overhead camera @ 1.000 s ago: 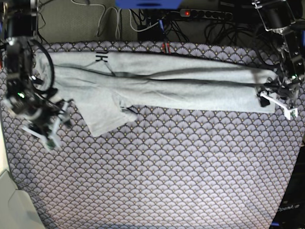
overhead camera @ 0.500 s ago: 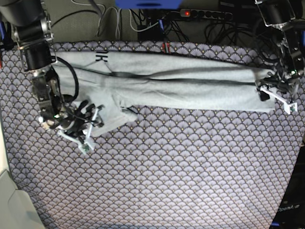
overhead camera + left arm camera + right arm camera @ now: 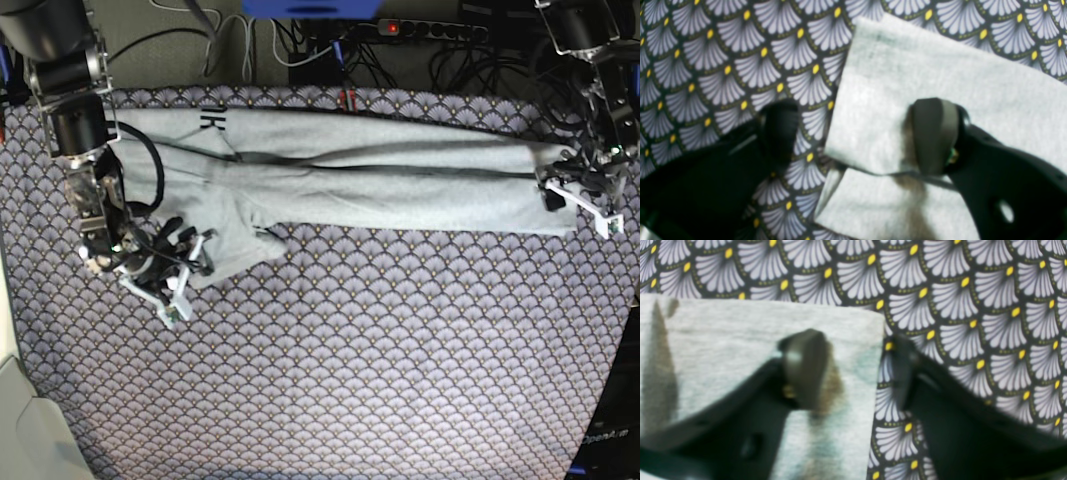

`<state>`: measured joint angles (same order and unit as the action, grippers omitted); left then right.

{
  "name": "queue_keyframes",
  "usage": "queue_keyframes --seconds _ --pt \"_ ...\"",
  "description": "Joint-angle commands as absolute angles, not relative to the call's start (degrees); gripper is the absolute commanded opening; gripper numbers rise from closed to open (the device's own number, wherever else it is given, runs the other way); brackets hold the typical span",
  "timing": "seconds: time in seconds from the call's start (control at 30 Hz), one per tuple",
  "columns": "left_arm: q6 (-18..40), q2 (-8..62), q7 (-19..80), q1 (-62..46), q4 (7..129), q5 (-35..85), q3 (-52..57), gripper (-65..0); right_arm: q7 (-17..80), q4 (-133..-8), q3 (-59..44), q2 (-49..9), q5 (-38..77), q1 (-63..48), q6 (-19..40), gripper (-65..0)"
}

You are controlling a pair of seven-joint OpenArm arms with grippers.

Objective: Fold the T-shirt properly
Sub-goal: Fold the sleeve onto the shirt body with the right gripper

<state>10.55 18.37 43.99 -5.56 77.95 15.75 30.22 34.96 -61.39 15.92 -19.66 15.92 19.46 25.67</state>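
The light grey T-shirt [image 3: 380,175] lies folded into a long band across the back of the table, with black lettering [image 3: 213,118] at its left end and a sleeve hanging toward the front left. My right gripper [image 3: 190,270] is at the sleeve's end. In the right wrist view that gripper [image 3: 853,368] stands open, one finger over the grey cloth [image 3: 740,326] and the other over the tablecloth. My left gripper [image 3: 580,208] is at the shirt's right end. It [image 3: 857,133] is open astride the corner of the shirt [image 3: 940,66].
The purple-grey fan-patterned tablecloth [image 3: 380,360] covers the whole table. A power strip and cables [image 3: 430,30] lie behind the back edge. A pale object [image 3: 20,420] sits at the front left corner.
My right arm swung in from the table's left edge to the sleeve end and its jaws have narrowed a little. The left gripper shifted slightly at the shirt's right end.
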Motion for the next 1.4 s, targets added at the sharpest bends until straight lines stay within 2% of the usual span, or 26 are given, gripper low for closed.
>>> queue_keyframes --seconds 0.0,0.07,0.1,0.3,0.63,1.03,1.37 --pt "10.51 19.47 43.21 -5.05 78.9 15.96 30.46 -12.8 36.44 -62.2 15.78 -20.18 15.96 19.3 25.89 -46.0" --pt "10.51 19.47 43.03 -5.05 78.73 15.96 30.46 -12.8 36.62 -64.13 15.78 -20.18 15.96 18.77 25.89 -62.2" --pt "10.51 19.47 43.03 -4.97 78.55 15.96 30.46 -12.8 37.32 -65.71 15.78 -20.35 15.96 17.8 25.89 -65.0" --pt "10.51 19.47 42.95 -4.88 78.37 15.96 30.46 -12.8 40.22 -82.33 14.2 -22.29 15.87 9.45 25.89 -65.0" --pt "10.51 19.47 42.95 -4.7 78.29 15.96 30.29 -12.8 46.11 -106.51 1.98 -22.46 15.87 -3.82 25.89 -65.0" --pt "10.51 19.47 42.95 -4.88 78.29 15.96 30.02 -12.8 45.49 -113.19 -6.11 -21.05 15.96 -18.42 25.89 -65.0" --pt "10.51 19.82 42.95 -4.97 78.29 15.96 30.02 -12.8 45.41 -113.63 -11.65 -20.18 15.96 -23.78 25.89 -65.0"
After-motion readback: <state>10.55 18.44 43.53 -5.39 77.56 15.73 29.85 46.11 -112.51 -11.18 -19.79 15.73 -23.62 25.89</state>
